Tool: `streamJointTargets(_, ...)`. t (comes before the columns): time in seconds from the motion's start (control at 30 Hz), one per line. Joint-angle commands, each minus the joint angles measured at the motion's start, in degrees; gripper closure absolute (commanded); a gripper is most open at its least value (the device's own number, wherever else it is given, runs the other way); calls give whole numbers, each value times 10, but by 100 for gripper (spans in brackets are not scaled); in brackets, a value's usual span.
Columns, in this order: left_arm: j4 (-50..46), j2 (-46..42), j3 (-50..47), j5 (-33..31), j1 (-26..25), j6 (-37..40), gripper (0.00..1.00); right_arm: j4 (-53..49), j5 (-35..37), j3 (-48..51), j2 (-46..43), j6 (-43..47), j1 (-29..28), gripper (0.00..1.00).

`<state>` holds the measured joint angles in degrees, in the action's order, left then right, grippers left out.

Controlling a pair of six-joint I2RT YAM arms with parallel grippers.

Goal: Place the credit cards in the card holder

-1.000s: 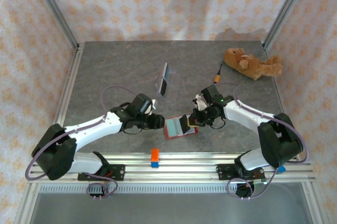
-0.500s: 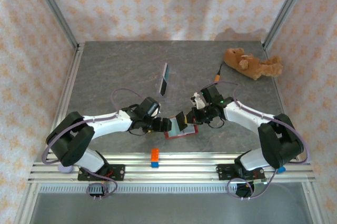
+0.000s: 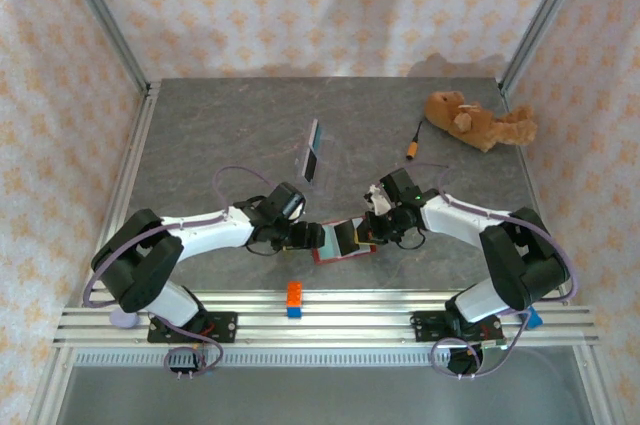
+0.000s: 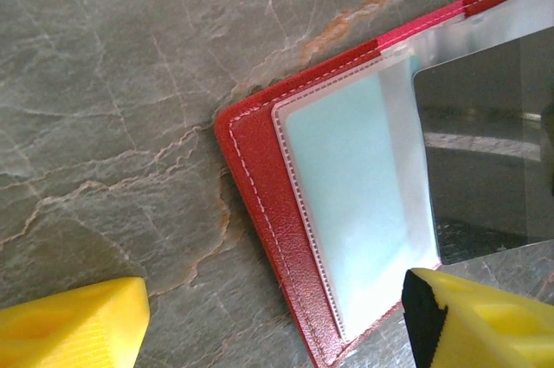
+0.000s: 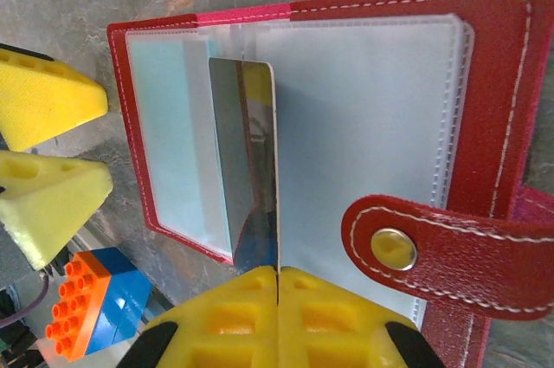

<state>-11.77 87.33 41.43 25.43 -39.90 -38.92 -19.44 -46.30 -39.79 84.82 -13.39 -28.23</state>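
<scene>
First, overhead: the red wallet (image 3: 345,251) lies open on the grey table (image 3: 220,125), near the front edge and between my two arms. My left gripper (image 3: 322,236) sits at the wallet's left edge. My right gripper (image 3: 368,230) is at its right side, holding a dark card (image 3: 346,237) over the open wallet. Further back stands a clear tray (image 3: 308,157) with what look like more cards in it. A toy bear (image 3: 478,122) lies at the far right, and an orange-and-blue brick (image 3: 294,298) rests on the front rail (image 3: 400,307).

Left wrist: my fingertips (image 4: 69,329) stand wide apart and grip nothing. The wallet's corner lies below and between them. A teal card (image 4: 346,203) shows through the clear sleeve, with the dark card just to its right.

Right wrist: my fingertips (image 5: 216,316) are pressed together on the dark card's edge. The card stands on edge over the sleeves, near the fold. The snap tab (image 5: 433,247) lies across the wallet's right half.
</scene>
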Motion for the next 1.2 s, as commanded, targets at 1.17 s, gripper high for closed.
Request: streamJointTargets(1.17, 63, 66, 61, 36, -3, -4, 66, 52, 38, 5, 21, -112, -3, 100)
